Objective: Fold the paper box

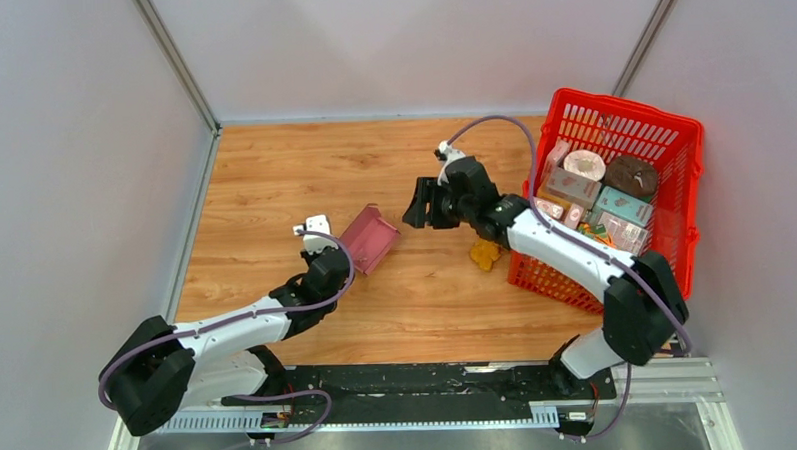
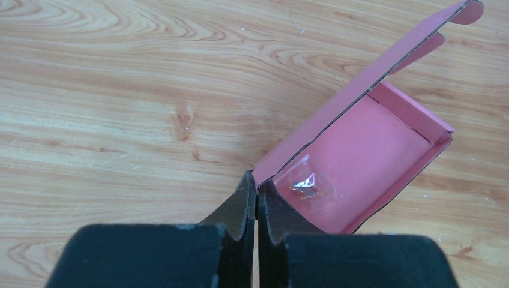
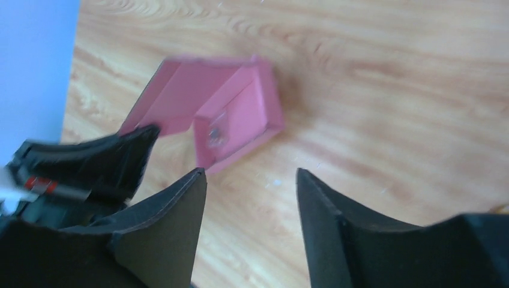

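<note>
The box (image 1: 368,238) is left of centre in the top view, held up above the table (image 1: 272,169). It is seen as an open pink tray with its walls folded up. Its lid (image 3: 174,93) is raised along one long side and is not folded over the tray. A small clear packet (image 2: 306,183) with something shiny in it is seen on the tray's floor; what it holds cannot be made out. The box's near corner, at lower centre of the left wrist view, is pinched by the left gripper (image 2: 257,180), whose fingers are pressed together there, where the lid meets the tray. The right gripper (image 3: 251,174) is held to the right of the box in the top view, apart from it, with its jaws spread wide and nothing between them. In the right wrist view the box is seen beyond those spread fingers, toward the upper left. A small orange object (image 1: 486,252) lies on the table right of centre, just beside a red mesh basket (image 1: 626,107). The basket fills the right of the top view and is packed with printed cartons (image 1: 614,205).
</note>
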